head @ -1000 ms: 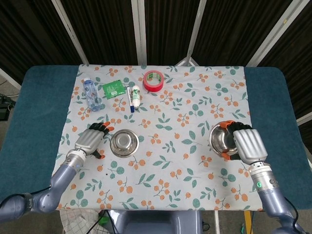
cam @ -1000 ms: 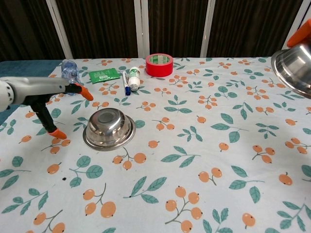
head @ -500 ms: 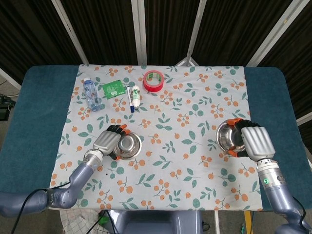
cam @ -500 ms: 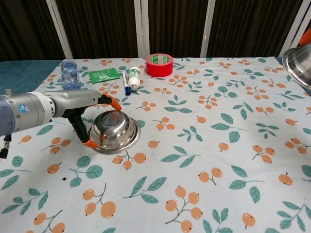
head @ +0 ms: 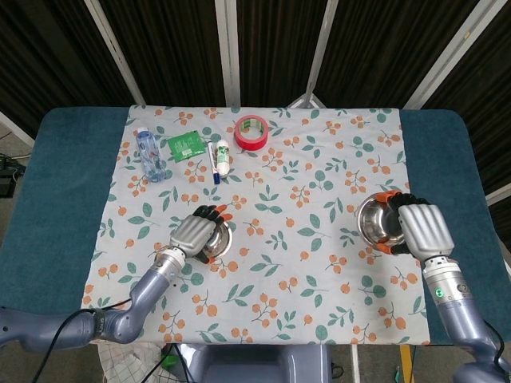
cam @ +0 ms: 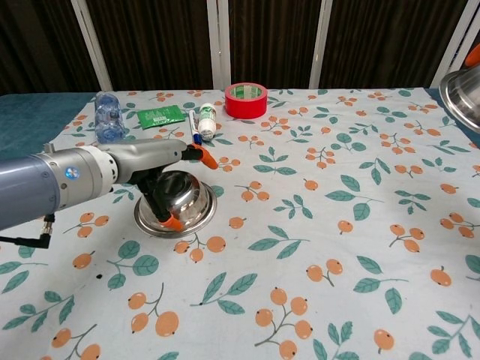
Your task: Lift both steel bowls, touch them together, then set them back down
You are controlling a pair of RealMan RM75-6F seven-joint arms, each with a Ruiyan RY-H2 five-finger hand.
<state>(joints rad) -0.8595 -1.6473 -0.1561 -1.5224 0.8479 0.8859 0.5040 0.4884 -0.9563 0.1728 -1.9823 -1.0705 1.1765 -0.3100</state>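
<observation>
Two steel bowls are involved, and only one is off the table so far. Nearest the robot, the left hand [cam: 161, 187] is draped over the left bowl [cam: 184, 204], fingers curled around its near and far rim; whether the bowl is actually gripped cannot be told, since its rim is seen resting on the cloth [cam: 315, 247] in the chest view. On the other side, the right bowl [head: 382, 223] is held by the right hand [head: 421, 230], fingers wrapped around its edge, and is carried above the table; only its rim shows at the chest view's edge.

Judged progress: early. One bowl is lifted, the other is being grasped; touching together and setting down remain.

Compared with one second ago, the left hand has been moved from beside the left bowl to on top of it, and the right bowl has been shifted slightly outward.

Farther back, a water bottle [head: 149, 155], green packet [head: 185, 145] and red tape roll [head: 251, 132] are lying untouched.
</observation>
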